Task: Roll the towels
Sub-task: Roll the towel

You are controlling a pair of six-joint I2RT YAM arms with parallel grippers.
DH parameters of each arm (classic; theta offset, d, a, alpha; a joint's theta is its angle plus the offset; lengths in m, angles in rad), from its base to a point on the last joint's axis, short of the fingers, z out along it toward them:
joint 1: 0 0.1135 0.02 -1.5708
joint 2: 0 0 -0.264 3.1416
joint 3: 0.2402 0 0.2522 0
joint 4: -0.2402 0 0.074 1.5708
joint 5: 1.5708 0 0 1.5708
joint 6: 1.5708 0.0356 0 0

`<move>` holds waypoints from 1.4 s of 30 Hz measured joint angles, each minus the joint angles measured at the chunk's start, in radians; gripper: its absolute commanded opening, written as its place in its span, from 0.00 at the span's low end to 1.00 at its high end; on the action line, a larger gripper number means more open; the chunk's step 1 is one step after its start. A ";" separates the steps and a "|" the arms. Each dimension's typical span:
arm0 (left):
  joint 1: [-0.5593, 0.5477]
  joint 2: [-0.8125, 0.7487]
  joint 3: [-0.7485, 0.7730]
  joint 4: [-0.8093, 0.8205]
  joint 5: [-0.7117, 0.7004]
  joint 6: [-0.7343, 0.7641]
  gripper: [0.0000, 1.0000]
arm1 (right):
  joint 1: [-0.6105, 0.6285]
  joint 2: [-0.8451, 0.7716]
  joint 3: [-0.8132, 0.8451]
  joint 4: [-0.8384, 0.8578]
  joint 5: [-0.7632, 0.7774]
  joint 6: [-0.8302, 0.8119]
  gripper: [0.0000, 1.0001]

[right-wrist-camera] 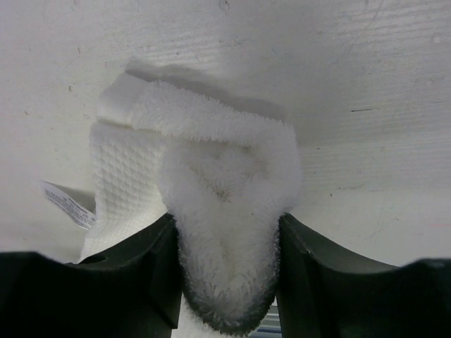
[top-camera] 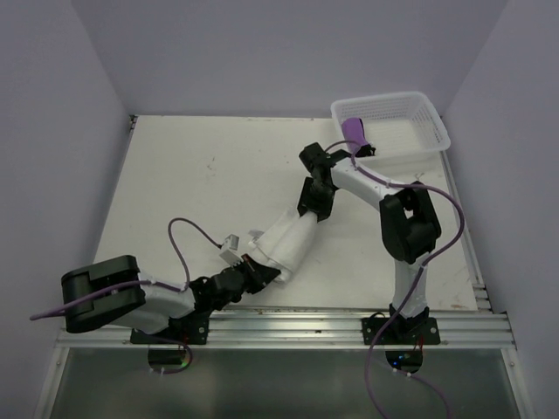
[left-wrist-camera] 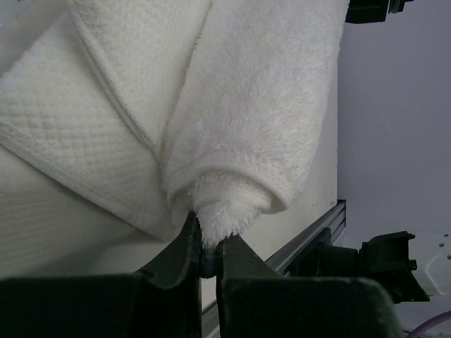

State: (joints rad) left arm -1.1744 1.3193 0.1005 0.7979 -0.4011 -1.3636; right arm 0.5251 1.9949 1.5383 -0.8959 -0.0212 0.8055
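White table (top-camera: 201, 175), one towel gripped at both ends

Grey walls close in the tabletop. At its middle lies the white towel (top-camera: 288, 237), only partly rolled up. The left gripper (left-wrist-camera: 208, 246) pinches the towel's near tip, jaws almost together. The right gripper (right-wrist-camera: 227, 246) clasps the far end, jaws pressed against both sides. The purple towel (top-camera: 356, 133) sits in the basket (top-camera: 434, 122) at the far right corner.
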 measured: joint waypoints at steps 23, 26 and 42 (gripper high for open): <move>0.111 0.055 -0.021 0.024 0.173 -0.124 0.00 | -0.082 -0.384 -0.134 0.229 0.044 -0.093 0.82; 0.153 0.021 -0.025 -0.006 0.211 -0.098 0.00 | -0.082 -0.571 -0.323 0.348 -0.009 -0.088 0.77; 0.298 -0.004 0.023 -0.111 0.364 0.000 0.00 | 0.075 -0.812 -1.151 1.130 -0.256 0.135 0.96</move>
State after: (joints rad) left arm -0.8761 1.3151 0.1238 0.6868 -0.0368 -1.3640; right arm 0.5999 1.1828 0.3878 0.2337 -0.2771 0.9409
